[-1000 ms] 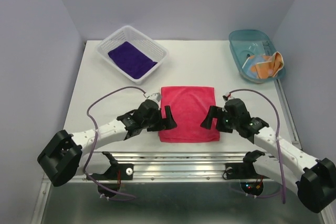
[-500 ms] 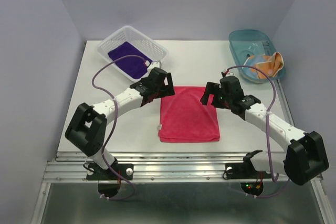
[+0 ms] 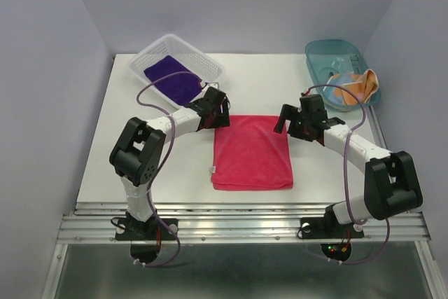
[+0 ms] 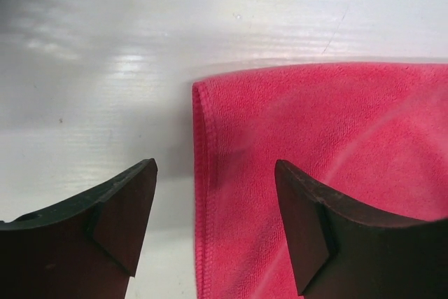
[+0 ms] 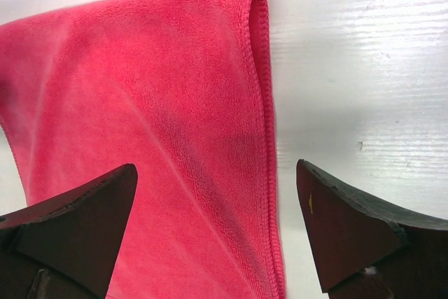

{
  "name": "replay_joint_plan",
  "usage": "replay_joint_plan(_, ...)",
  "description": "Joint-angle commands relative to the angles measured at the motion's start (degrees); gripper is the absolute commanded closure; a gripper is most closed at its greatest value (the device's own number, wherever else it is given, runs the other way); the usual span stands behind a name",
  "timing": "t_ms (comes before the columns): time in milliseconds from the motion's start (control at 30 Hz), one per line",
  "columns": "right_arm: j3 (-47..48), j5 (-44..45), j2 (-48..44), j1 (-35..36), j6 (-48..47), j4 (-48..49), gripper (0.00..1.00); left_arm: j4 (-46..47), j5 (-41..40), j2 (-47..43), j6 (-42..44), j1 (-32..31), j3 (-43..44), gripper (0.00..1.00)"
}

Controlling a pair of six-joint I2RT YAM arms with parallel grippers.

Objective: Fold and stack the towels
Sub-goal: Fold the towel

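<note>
The pink-red towel (image 4: 336, 173) is soft cloth with a short fuzzy nap, matt, its edge a tight stitched hem. The table (image 4: 210, 19) is white, smooth and faintly ribbed, with a dull sheen. My left fingers (image 4: 122, 215) and right fingers (image 5: 350, 229) look like dark matt plastic. Far left, the purple towel (image 3: 175, 82) is the same plush cloth in a white plastic lattice basket (image 3: 142, 57); far right, a glossy see-through blue plastic tray (image 3: 329, 54). The near rail (image 3: 245, 218) is brushed metal.

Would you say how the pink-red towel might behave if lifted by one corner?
Probably floppy: the pink-red towel lies flat with a soft folded edge, so it would likely drape and unfold. Its fuzzy pile should grip well, not slip.
</note>
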Motion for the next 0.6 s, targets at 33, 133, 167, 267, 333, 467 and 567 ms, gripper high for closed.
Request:
replay_joint_plan(33, 4.5, -1.8, 1.4, -1.3, -1.8, 3.9, 0.00, 0.9, 0.4, 2.4, 1.3, 0.9, 3.8, 0.22)
replay_joint_plan(133, 5.0, -2.9, 2.5, -1.9, -2.0, 4.4, 0.00, 0.5, 0.0, 4.1, 1.4, 1.1, 5.0, 0.28)
replay_joint_plan(167, 5.2, -3.0, 3.1, -2.1, -2.4, 4.5, 0.00, 0.5, 0.1, 4.6, 1.6, 1.2, 5.5, 0.30)
replay_joint_plan(267, 5.7, -3.0, 3.8, -2.4, -2.6, 4.3, 0.00, 0.2, -1.3, 6.3, 1.6, 1.2, 6.5, 0.32)
replay_joint_plan(333, 5.8, -3.2, 4.4, -2.6, -3.3, 4.6, 0.00, -0.6, -2.1, 7.9, 1.6, 1.4, 8.0, 0.33)
replay_joint_plan(467, 6.0, -3.1, 5.6, -2.6, -4.0, 4.6, 0.00, -1.0, -1.4, 9.6, 1.5, 1.5, 9.2, 0.35)
replay_joint_plan(567, 6.7, -2.9, 6.9, -2.7, -4.5, 4.6, 0.00, -1.0, -1.6, 9.9, 1.5, 1.7, 9.3, 0.35)
